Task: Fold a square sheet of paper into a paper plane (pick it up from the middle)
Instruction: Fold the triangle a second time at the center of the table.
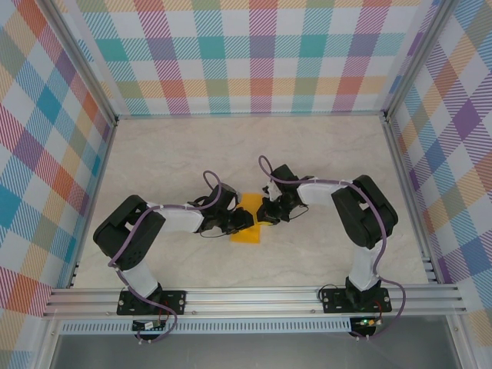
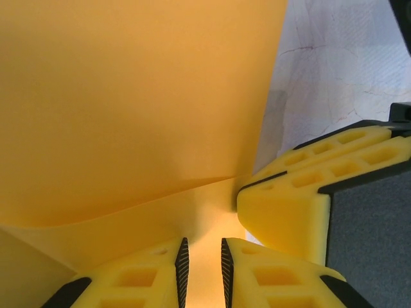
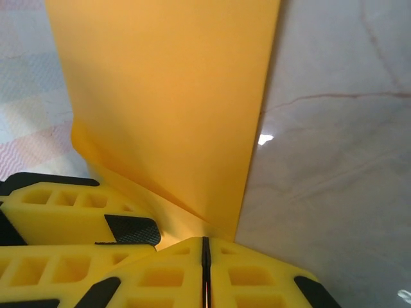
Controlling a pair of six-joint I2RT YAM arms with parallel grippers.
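square sheet of paper [image 3: 167, 96]: matte, smooth | table [image 3: 334, 160]: glossy marbled

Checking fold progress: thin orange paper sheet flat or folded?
Folded: thin orange paper sheet has a flap lifted over a lower layer, joined at a crease.

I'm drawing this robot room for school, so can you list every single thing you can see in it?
orange paper: one, orange, middle of the table between the two tools, one flap lifted.
table: one, cream with a marble look, under everything.
walls: three, rainbow checks, left, back and right of the table.
metal frame: one, silver, along the table's edges and up the corners.
left arm: one, black and white, near left.
right arm: one, black and white, near right.
left tool: one, yellow and black, at the paper, jaws a little apart.
right tool: one, yellow and black, shut on the paper's edge.
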